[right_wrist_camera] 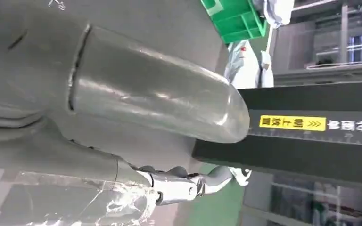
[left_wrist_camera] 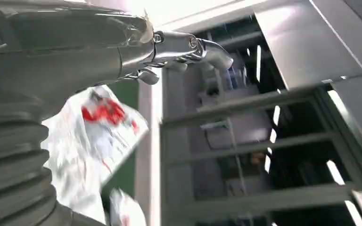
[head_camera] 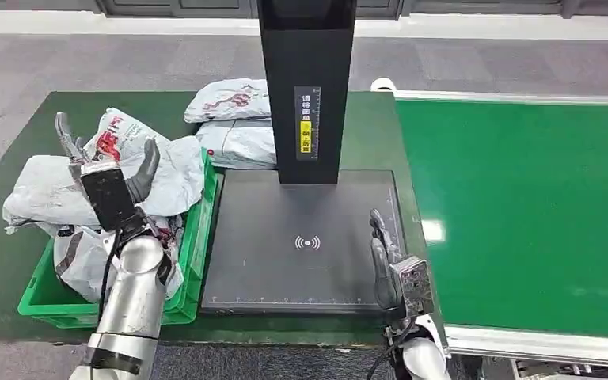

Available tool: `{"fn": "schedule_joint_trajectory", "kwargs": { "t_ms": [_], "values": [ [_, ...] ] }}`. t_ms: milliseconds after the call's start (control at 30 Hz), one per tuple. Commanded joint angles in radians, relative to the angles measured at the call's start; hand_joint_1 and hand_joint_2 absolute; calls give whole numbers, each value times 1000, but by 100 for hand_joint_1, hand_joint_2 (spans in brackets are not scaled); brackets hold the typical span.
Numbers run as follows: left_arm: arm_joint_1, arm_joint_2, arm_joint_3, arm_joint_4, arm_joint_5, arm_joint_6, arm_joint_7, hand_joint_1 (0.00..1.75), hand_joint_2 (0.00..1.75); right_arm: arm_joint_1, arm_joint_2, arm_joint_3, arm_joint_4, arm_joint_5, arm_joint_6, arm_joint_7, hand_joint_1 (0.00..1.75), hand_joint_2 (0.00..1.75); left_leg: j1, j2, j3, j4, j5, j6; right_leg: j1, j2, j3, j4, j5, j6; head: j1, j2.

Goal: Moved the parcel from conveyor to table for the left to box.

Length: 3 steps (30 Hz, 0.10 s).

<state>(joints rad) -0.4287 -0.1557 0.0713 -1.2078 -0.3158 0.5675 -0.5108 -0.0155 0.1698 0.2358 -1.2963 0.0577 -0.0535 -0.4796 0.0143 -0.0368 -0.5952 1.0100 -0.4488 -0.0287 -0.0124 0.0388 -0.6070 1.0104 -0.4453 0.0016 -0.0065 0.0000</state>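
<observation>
The head view looks forward and down from high on the body onto the table [head_camera: 380, 119]; each wrist view sits close behind its own hand, turned; the right wrist and head views share the black post [right_wrist_camera: 311, 136] and green crate [right_wrist_camera: 235, 21].

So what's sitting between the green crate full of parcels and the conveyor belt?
In the head view, a flat black scanner pad with its black post lies between the crate and belt.

Parcel-sorting station: conveyor [head_camera: 522, 214], scanner [head_camera: 305, 237]
</observation>
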Motion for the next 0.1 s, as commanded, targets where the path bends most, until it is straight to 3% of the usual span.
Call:
{"fn": "schedule_joint_trajectory", "kwargs": {
  "t_ms": [33,100],
  "values": [
    [3,-27,-264,107,145,-283,17,0,175,-126,-2,60,32,205,-288,-116,0,175,-1,0,1,-1,1,1,-1,-4,1,0,0,0,-1,0],
    [1,-62,-319,163,144,-288,-8,0,175,-169,7,78,69,210,-367,-145,0,175,-1,-1,0,-1,1,2,-1,-5,1,0,0,0,0,0]
  ]
}}
